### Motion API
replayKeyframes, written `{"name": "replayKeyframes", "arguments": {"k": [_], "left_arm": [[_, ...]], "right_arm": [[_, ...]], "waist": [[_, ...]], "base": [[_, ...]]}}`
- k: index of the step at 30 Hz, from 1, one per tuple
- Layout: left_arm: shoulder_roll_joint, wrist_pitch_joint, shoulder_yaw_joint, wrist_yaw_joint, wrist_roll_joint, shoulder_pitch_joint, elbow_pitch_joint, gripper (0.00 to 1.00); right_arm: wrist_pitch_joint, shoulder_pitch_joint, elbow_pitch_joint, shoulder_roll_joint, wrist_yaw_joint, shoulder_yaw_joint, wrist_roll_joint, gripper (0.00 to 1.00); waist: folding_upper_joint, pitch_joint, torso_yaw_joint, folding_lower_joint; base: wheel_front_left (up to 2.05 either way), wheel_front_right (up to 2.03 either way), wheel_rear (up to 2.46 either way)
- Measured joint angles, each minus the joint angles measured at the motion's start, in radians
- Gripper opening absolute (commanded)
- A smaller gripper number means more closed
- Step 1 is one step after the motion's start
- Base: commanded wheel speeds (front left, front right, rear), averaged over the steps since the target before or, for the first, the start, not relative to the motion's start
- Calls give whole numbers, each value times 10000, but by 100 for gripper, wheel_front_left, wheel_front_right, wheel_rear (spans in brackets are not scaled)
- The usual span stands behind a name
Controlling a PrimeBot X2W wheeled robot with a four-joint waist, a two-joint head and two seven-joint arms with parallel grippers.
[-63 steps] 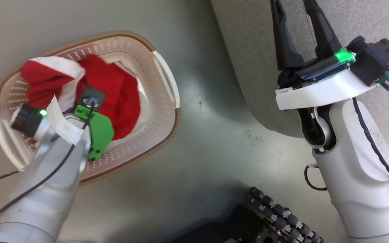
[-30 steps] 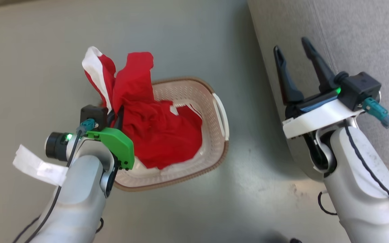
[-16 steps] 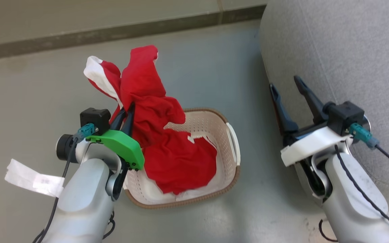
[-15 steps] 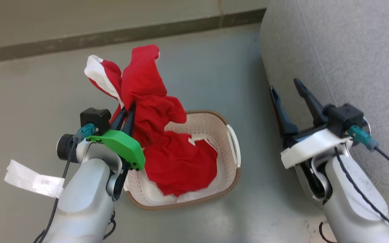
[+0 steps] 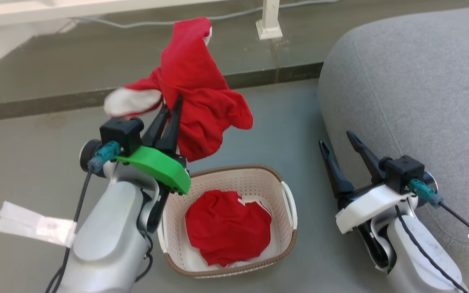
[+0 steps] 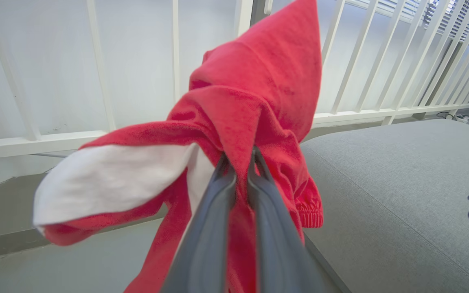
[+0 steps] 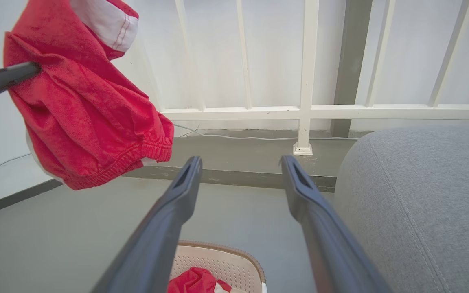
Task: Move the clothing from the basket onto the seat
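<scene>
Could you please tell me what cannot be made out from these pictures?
Left wrist view: fingertips of the left gripper, buried in the lifted garment.
Head view: basket floor, covered by the second garment.
Right wrist view: most of the basket, cut off by the bottom edge.

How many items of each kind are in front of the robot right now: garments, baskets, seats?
Red garments: 2, the held garment clamped in the left gripper and the other garment lying in the basket
Baskets: 1
Seats: 1, the grey seat
Total: 4
</scene>
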Motion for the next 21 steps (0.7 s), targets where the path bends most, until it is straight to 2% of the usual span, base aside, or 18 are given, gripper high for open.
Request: {"name": "replayKeyframes", "arguments": {"k": [14, 21], "left_arm": [[12, -2, -362, 19, 165, 1224, -1104, 0], [35, -2, -468, 182, 178, 1850, -1739, 0]], "right_arm": [[0, 685, 10, 113, 2, 203, 109, 100], [0, 980, -98, 199, 2, 343, 174, 100]], "waist": [[0, -843, 48, 0], [0, -1191, -7, 0]], "base": [[0, 0, 0], [0, 0, 0]]}}
